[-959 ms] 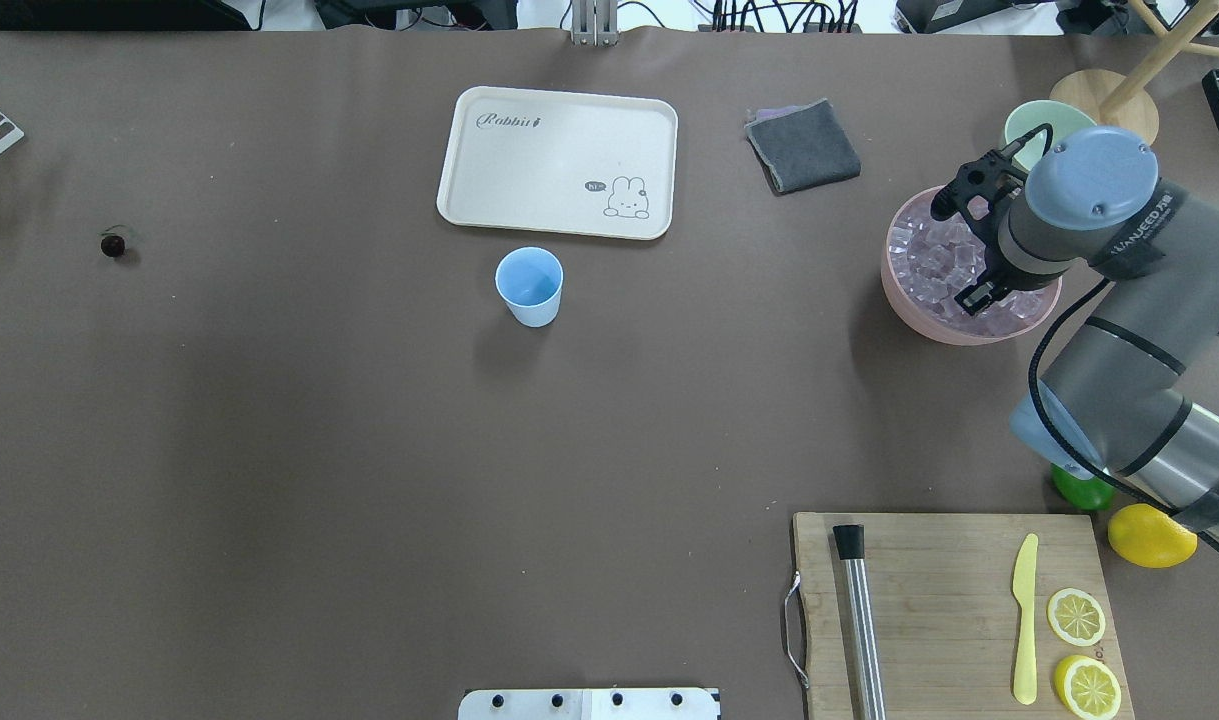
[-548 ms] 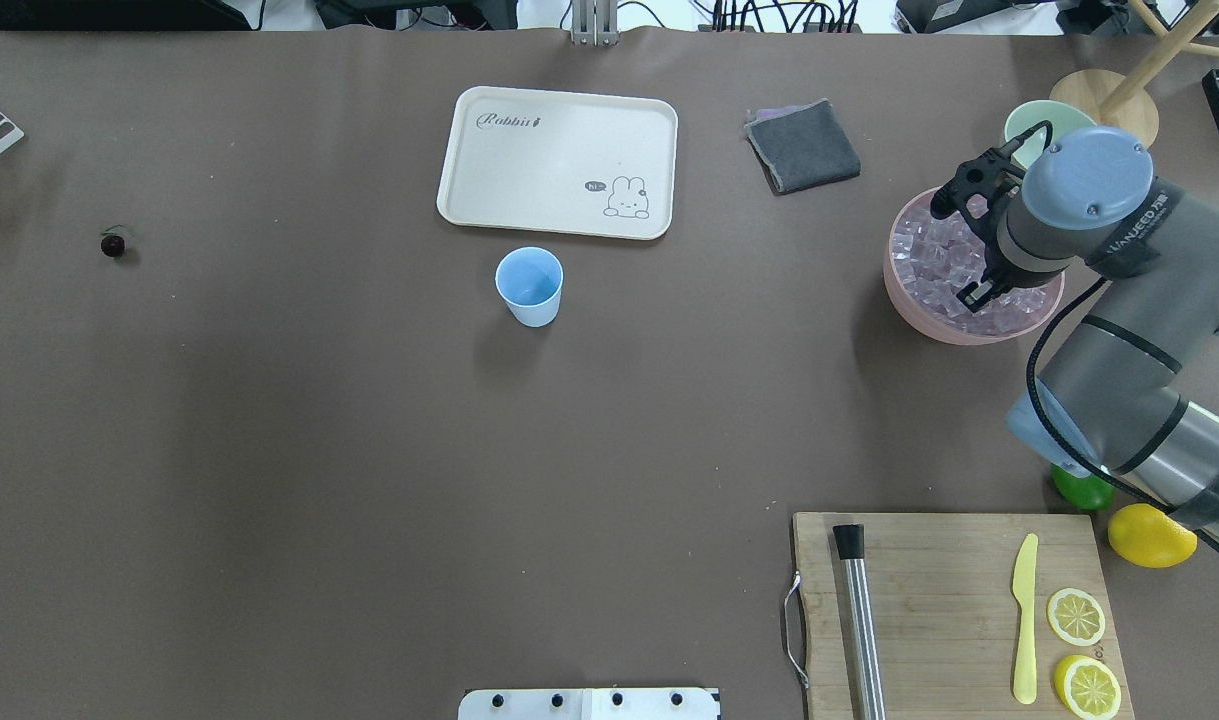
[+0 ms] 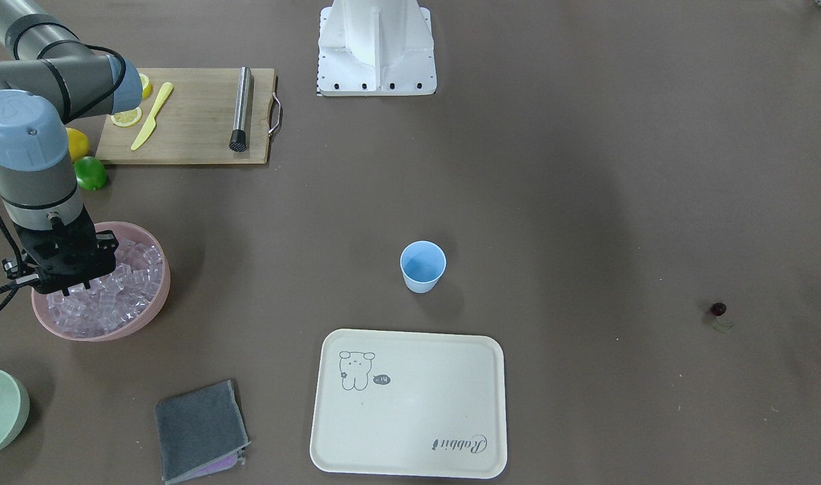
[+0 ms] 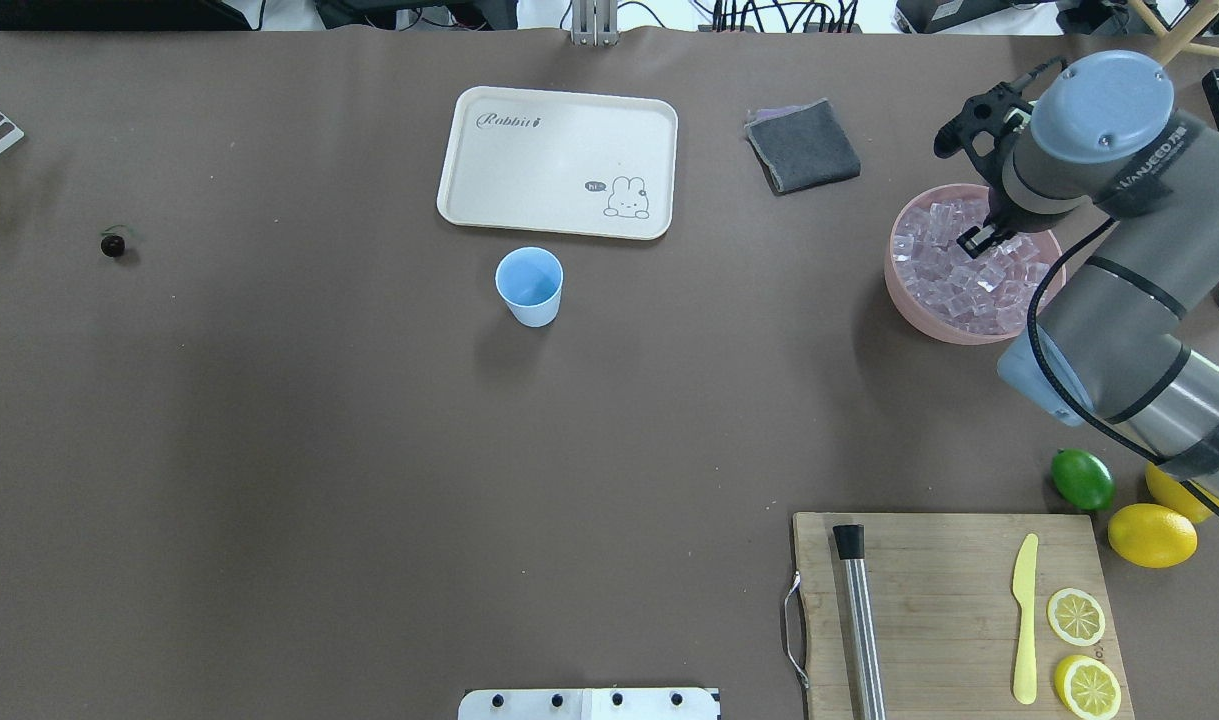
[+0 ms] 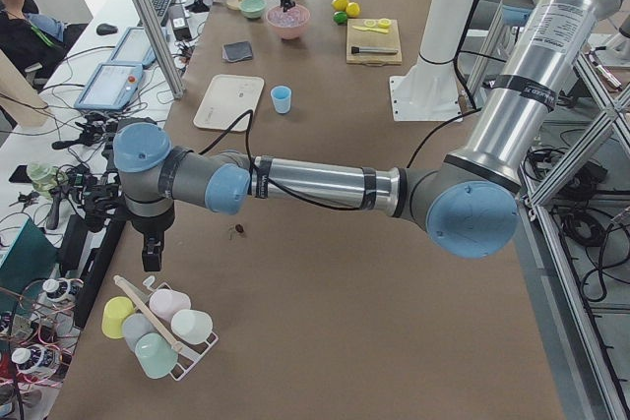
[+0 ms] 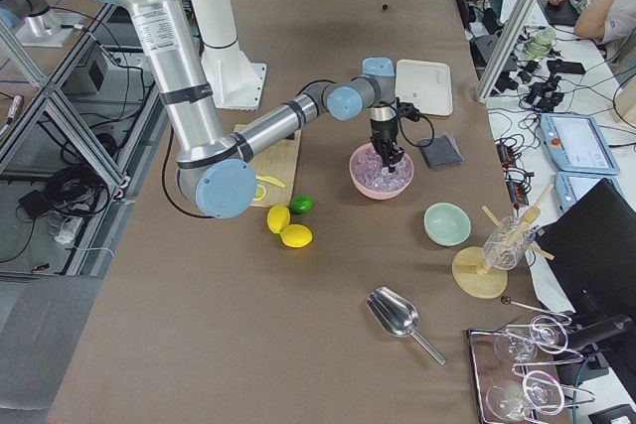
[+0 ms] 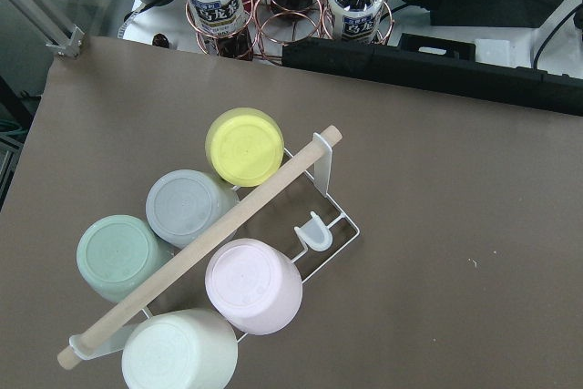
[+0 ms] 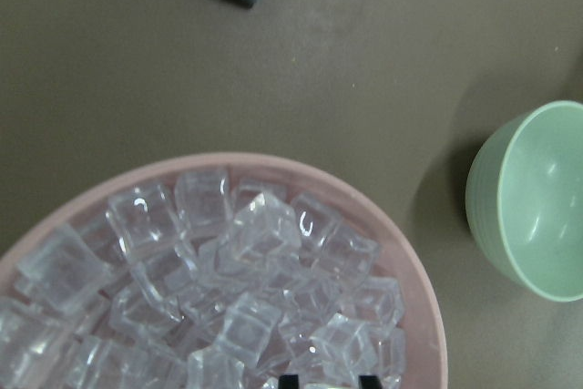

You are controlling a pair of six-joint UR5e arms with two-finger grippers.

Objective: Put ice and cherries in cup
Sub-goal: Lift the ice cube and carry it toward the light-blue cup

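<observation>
The light blue cup [image 4: 530, 285] stands upright and empty near the table's middle, also in the front view [image 3: 423, 265]. Clear ice cubes [image 4: 944, 270] fill the pink bowl [image 4: 904, 300] at the right. My right gripper [image 4: 977, 240] hangs over the bowl's far half. In the right wrist view its tips [image 8: 325, 382] stand a narrow gap apart with an ice cube between them. The dark cherry [image 4: 113, 245] lies alone far left. My left gripper [image 5: 151, 261] shows only in the exterior left view, above a cup rack; I cannot tell whether it is open or shut.
A cream tray [image 4: 559, 160] lies behind the cup, a grey cloth [image 4: 804, 145] to its right. A pale green bowl [image 8: 537, 198] stands beside the pink bowl. A cutting board [image 4: 929, 600] holds a muddler, knife and lemon slices; a lime [image 4: 1082, 479] and lemons [image 4: 1152, 535] lie nearby.
My right gripper has moved from the near half of the pink bowl to its far half, and the wrist has risen. The cup and cherry have not moved.
</observation>
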